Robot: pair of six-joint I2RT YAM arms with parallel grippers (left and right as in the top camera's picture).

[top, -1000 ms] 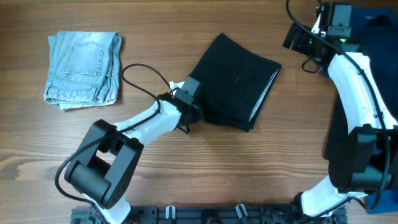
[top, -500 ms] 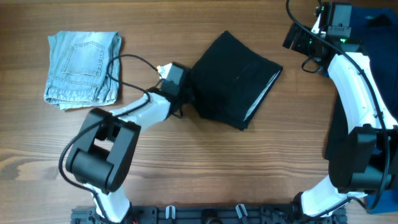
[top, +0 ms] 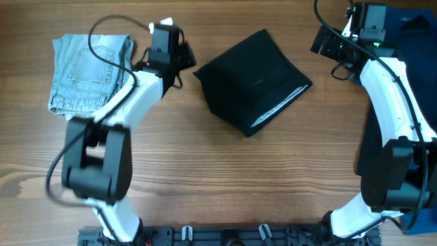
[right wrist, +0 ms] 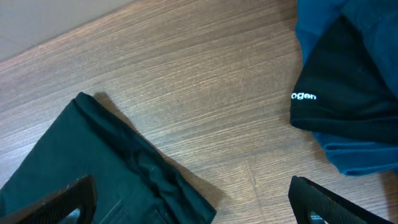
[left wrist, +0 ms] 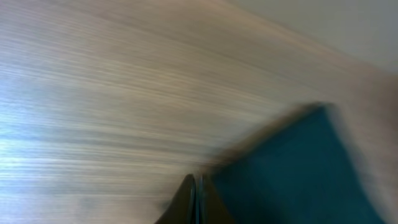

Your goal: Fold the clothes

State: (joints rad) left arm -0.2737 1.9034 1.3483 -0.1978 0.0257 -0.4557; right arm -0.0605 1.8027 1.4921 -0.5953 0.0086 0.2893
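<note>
surface (top: 225, 171): folded shorts (top: 254, 83) in the middle | denim piece (top: 90, 74) far left, well apart from them | my left fingers (left wrist: 185, 204) between the two, just beside the shorts' left corner | garment pile (top: 418, 41) at right edge, partly under my right arm (top: 389, 89)

Wooden table (top: 225, 184), top view. You see a folded black garment (top: 252, 82) near centre toward 1 o'clock, a folded denim piece (top: 82, 75) at 10 o'clock, and a royal-blue and black pile (top: 418, 33) at 2 to 3 o'clock.
</note>
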